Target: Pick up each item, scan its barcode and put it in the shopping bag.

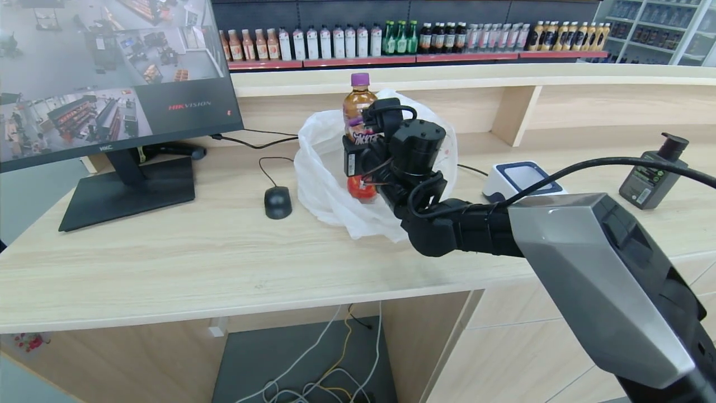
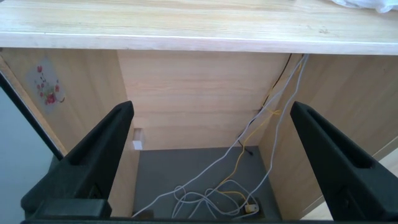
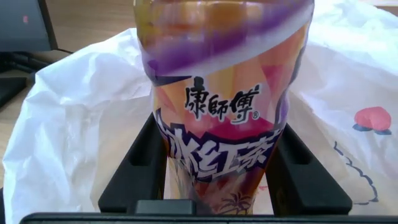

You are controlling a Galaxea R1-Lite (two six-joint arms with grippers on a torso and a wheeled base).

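A tea bottle (image 1: 358,106) with a purple cap and a colourful label stands upright in my right gripper (image 1: 362,134), which is shut on its middle. It hangs over the open mouth of the white shopping bag (image 1: 321,173) on the counter. In the right wrist view the bottle (image 3: 224,106) sits between the black fingers (image 3: 140,165), with the bag (image 3: 74,124) behind it. My left gripper (image 2: 211,155) hangs open in front of the counter, a little above the height of its top, holding nothing.
A barcode scanner (image 1: 523,180) lies right of the bag, with a dark pump bottle (image 1: 651,173) farther right. A mouse (image 1: 278,201) and a monitor (image 1: 106,73) are to the left. The near counter (image 1: 196,263) is bare wood. Cables (image 2: 217,186) hang under it.
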